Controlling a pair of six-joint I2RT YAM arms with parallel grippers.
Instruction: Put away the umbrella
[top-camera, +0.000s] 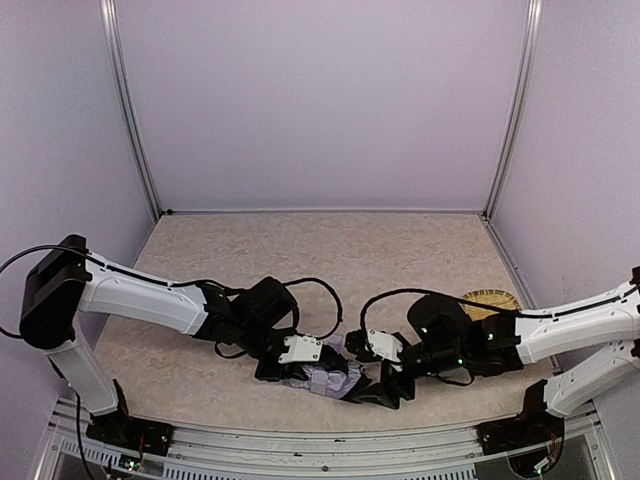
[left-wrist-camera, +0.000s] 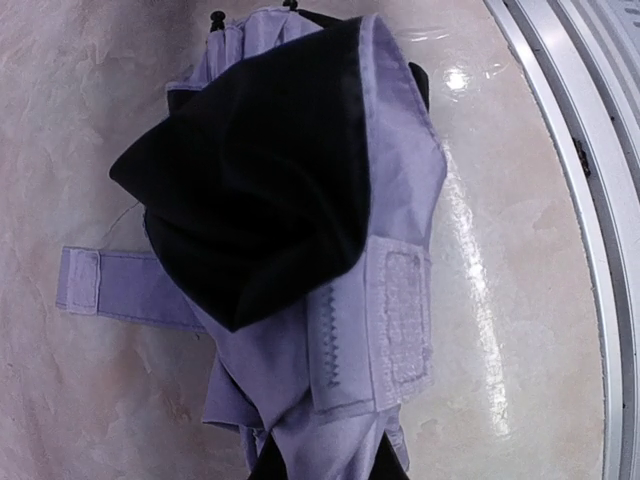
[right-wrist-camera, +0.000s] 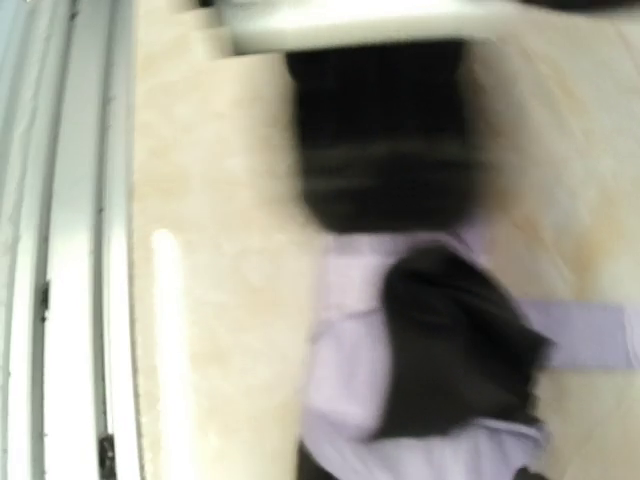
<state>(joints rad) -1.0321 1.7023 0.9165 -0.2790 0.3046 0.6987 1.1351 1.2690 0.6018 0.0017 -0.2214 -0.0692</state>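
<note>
The pale lavender-grey, black-lined folding umbrella (top-camera: 325, 381), laid lengthwise along the middle of the near edge of the beige mottled table (top-camera: 300, 260), is pinched at its left end by the left gripper (left-wrist-camera: 328, 462), while the right gripper (top-camera: 386, 388), just beside the opposite end, is wide open.

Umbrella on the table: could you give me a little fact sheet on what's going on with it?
thing: umbrella, collapsed, lavender fabric crumpled, black lining showing
where: table, near its front edge
strap: undone, sticking out sideways
left claw: seems to pinch the fabric
right claw: close beside the umbrella; open, picture blurred
</note>
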